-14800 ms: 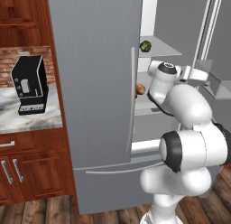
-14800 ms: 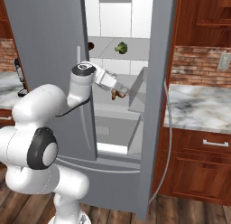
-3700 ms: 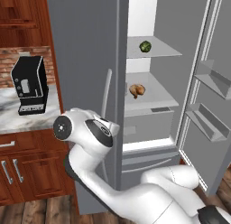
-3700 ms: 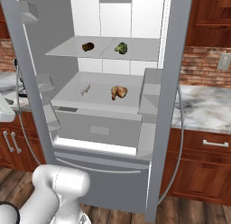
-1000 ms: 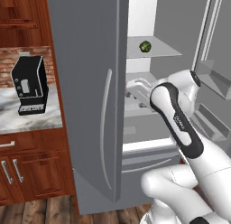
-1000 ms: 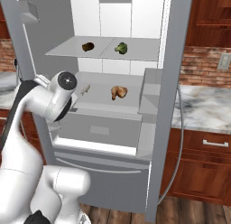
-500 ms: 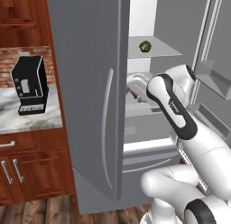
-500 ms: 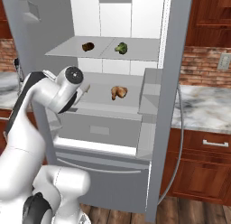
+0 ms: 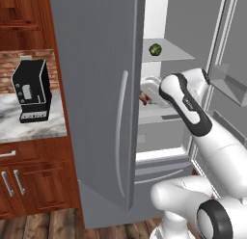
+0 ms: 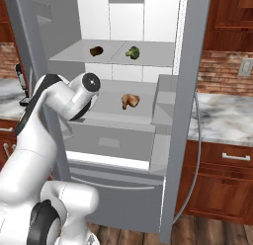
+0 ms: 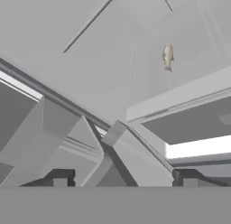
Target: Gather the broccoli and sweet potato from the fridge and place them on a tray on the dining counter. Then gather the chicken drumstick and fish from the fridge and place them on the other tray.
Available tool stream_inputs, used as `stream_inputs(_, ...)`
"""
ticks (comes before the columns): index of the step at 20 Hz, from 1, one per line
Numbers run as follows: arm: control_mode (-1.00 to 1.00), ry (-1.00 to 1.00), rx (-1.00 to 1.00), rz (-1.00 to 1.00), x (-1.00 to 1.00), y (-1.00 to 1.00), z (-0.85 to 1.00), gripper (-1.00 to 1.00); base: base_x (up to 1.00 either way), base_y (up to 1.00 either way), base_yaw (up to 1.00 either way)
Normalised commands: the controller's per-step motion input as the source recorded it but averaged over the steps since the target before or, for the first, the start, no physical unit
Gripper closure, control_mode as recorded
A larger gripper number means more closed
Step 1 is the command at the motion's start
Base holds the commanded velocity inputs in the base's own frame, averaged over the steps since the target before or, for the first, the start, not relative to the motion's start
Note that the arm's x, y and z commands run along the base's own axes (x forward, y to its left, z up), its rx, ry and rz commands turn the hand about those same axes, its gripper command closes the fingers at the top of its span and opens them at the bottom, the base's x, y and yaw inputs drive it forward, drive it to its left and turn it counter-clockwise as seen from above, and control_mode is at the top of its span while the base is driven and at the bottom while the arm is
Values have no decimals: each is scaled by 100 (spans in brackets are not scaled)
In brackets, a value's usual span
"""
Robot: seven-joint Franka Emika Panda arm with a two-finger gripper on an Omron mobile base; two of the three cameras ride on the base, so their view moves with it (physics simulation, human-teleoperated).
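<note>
Jaws stand wide apart in our hand view, both dark fingertips [image 11: 61,178] low in the picture with nothing between them and nothing touched. We count one fish [image 11: 168,56], lying on the pale fridge shelf [image 11: 113,60] well beyond them. One chicken drumstick [image 10: 129,101] sits on the middle shelf; one broccoli [image 10: 132,52] and one sweet potato [image 10: 96,51] share the upper shelf, apart.

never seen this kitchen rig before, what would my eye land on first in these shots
The wide-open fridge and the white arm reaching into it. On the upper shelf sit the sweet potato and broccoli; below lies the chicken drumstick. In the hand view, the small fish lies ahead of the gripper, whose fingertips stand apart.
</note>
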Motion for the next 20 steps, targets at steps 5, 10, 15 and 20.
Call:
stream_inputs(5, -100, 0, 1, 10, -13, 18, -6, -100, 0, 0, 0)
stream_inputs(10, -100, 0, 0, 9, -26, 89, -26, -100, 0, 0, 0)
stream_inputs(15, -100, -3, -2, 6, -19, 94, -14, -100, 0, 0, 0)
stream_inputs(20, -100, -4, -3, 6, -16, 94, -17, -100, 0, 0, 0)
